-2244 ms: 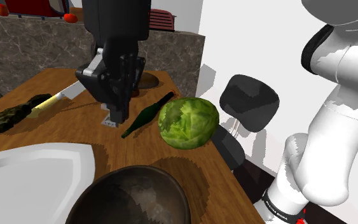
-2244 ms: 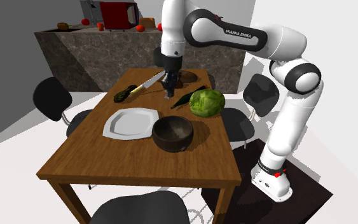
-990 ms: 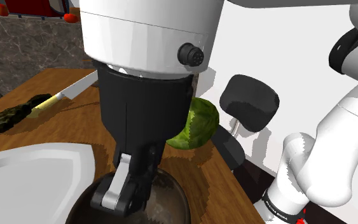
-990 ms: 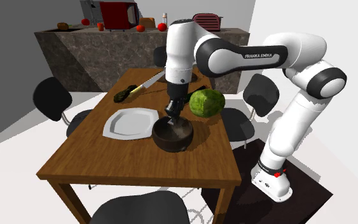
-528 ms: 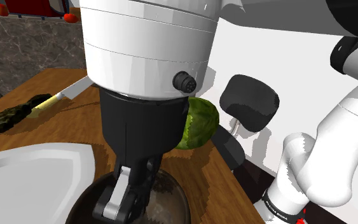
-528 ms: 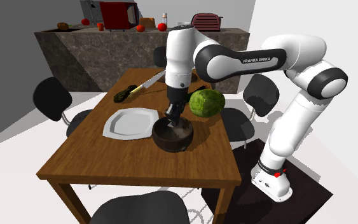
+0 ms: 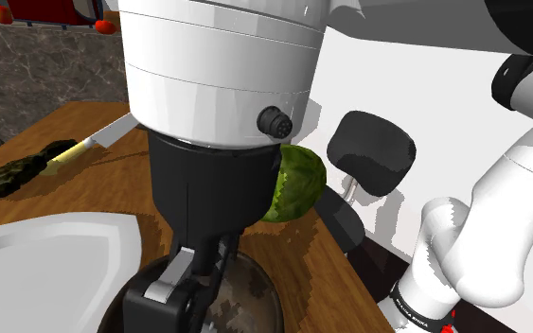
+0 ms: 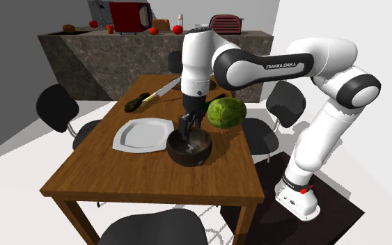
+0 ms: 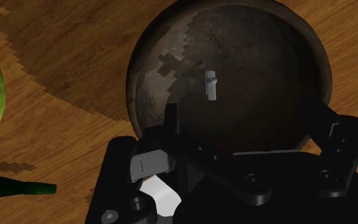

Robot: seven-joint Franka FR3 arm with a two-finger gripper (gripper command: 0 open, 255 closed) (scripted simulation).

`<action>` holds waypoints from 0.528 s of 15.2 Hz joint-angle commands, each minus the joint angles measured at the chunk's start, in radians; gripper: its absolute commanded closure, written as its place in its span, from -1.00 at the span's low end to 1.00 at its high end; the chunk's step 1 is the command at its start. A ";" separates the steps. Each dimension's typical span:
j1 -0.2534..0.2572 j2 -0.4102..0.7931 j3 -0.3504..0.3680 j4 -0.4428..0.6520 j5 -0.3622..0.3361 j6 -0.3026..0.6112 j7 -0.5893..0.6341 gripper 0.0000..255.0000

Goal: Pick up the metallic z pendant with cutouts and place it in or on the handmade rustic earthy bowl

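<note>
A small pale metallic pendant [image 9: 210, 85] lies loose on the inside of the dark, mottled brown bowl [image 9: 147, 70], clear of both fingers. My gripper [image 9: 247, 122] hangs just above the bowl with its black fingers [image 9: 170, 121] spread apart and nothing between them. In the second exterior view the gripper [image 8: 188, 127] points straight down into the bowl [image 8: 189, 149], which stands mid-table. In the shoulder view the white wrist and black hand cover much of the bowl [image 7: 247, 295], and the gripper [image 7: 184, 293] sits over its rim.
A green cabbage [image 8: 227, 112] sits close beside the bowl, and a white plate [image 8: 142, 134] lies on the bowl's other side. A knife [image 8: 165, 89] and a dark lumpy object [image 7: 8, 176] lie farther back. A green bottle [image 9: 12, 186] lies near the cabbage. Black chairs ring the table.
The arm carried the pendant from the far part of the table to over the bowl and lowered. The fingers have just spread and the pendant now lies in the bowl.
</note>
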 commanded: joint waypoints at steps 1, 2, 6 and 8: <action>0.000 0.000 0.000 0.000 0.000 0.000 0.000 -1.00; -0.001 0.007 0.000 0.040 -0.004 -0.034 0.003 -1.00; -0.003 0.037 0.006 0.163 -0.022 -0.132 0.018 -1.00; -0.003 0.037 0.006 0.163 -0.022 -0.132 0.018 -1.00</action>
